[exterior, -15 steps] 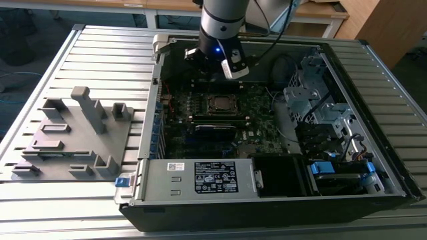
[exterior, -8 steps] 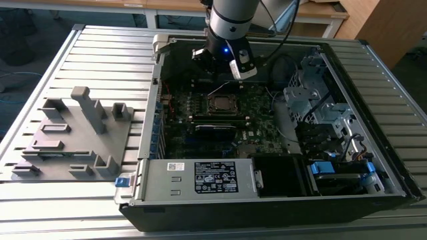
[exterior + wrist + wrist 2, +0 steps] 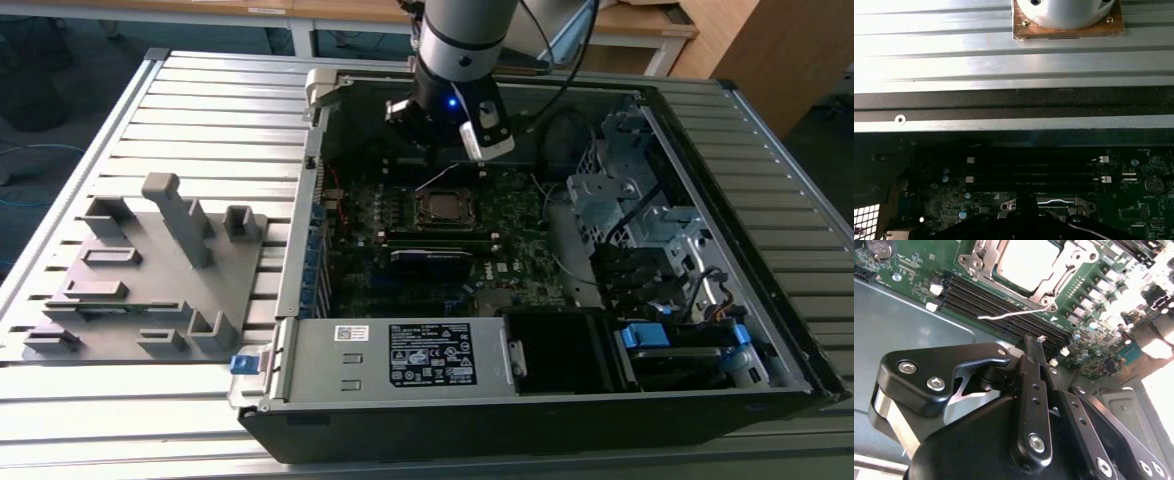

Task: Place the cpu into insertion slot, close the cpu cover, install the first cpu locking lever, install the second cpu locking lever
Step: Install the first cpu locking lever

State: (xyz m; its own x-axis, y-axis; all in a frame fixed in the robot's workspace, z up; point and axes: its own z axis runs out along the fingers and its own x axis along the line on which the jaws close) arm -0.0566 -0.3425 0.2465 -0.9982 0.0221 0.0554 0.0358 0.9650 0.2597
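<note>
The cpu (image 3: 1026, 262) lies flat in the insertion slot (image 3: 441, 207) on the green motherboard, its pale metal face showing. The silver cpu cover (image 3: 1054, 287) lies down around it as a frame. One thin wire locking lever (image 3: 1009, 315) stands free, raised beside the socket and over the memory slots. My gripper (image 3: 1030, 340) hangs just above the socket's far side in the exterior view (image 3: 447, 150). Its black fingers are shut together with nothing between them, the tips a little short of the lever wire. In the first wrist view the socket's edge (image 3: 1044, 204) sits just beyond the gripper.
The open computer case (image 3: 747, 390) lies on a slatted metal table. A grey power supply box (image 3: 400, 355) fills its near side and a drive cage (image 3: 627, 200) with cables is at the exterior view's right. A grey fixture (image 3: 147, 270) stands at the exterior view's left. Long black memory slots (image 3: 999, 305) run beside the socket.
</note>
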